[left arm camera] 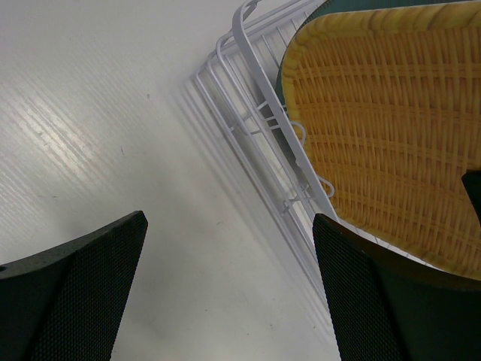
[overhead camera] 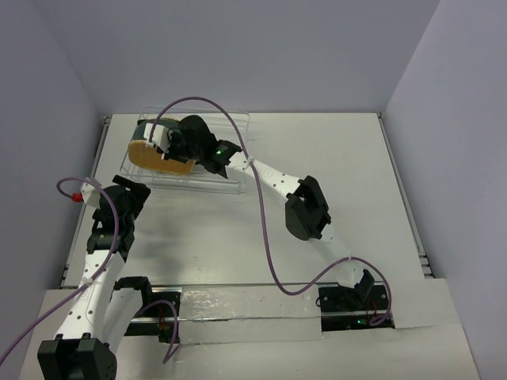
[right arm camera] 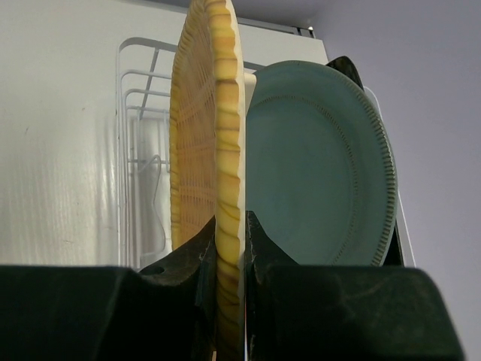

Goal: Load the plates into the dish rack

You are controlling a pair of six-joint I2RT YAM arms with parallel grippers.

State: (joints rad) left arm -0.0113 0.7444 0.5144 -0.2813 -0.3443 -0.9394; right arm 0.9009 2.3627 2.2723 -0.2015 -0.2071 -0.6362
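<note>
We find the dish rack (overhead camera: 207,184) at about eleven o'clock on the white table (overhead camera: 341,158) in the top view. The yellow woven plate (right arm camera: 207,135) stands on edge inside it, upright among the wire dividers. The right gripper (right arm camera: 229,233) pinches this plate's rim, one finger on each face, jaws closed tight on it. At three o'clock of the yellow plate in the right wrist view, the teal-grey plate (right arm camera: 316,165) also stands on edge in the rack, just beside it; we cannot tell whether the two touch. A dark edge (right arm camera: 346,68) shows behind the teal-grey plate; we cannot identify it. The left gripper (left arm camera: 229,226) hangs over bare table at about seven o'clock of the rack, its fingers (left arm camera: 83,293) spread wide and holding nothing, near the rack's outer wires
</note>
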